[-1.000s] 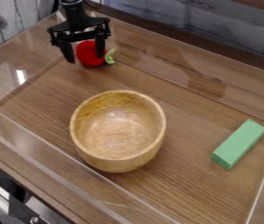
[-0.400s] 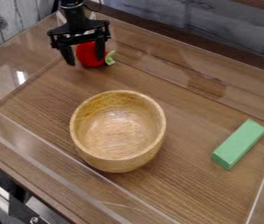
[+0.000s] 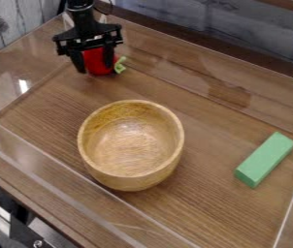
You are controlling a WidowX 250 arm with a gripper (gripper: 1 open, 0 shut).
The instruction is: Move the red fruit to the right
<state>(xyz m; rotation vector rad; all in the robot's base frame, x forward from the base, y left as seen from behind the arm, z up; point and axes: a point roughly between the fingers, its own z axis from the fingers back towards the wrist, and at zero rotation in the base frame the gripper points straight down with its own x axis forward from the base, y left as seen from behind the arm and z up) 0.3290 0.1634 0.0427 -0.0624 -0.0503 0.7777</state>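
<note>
The red fruit [image 3: 100, 62] sits on the table [image 3: 214, 107] at about eleven o'clock from the bowl [image 3: 132, 143], up in the far left corner of my view, its green cap poking out toward three o'clock. My gripper [image 3: 95, 58] is straight down over it with a finger on each side, the jaws drawn in close to the fruit; whether they are truly clamped on it or only just beside it I cannot tell from this angle — the black fingers hide the contact. I judge the task is at the grasp and no further: the fruit is on the left side and nothing shows it lifted, so the carry to the right and the set-down are all left to do. The bowl stands near the middle, well apart from the fruit, and holds nothing — I see only bare wood grain inside. A green block [image 3: 266, 159] lies at four o'clock from the bowl, near the right edge, so I would want to land the fruit clear of it.
</note>
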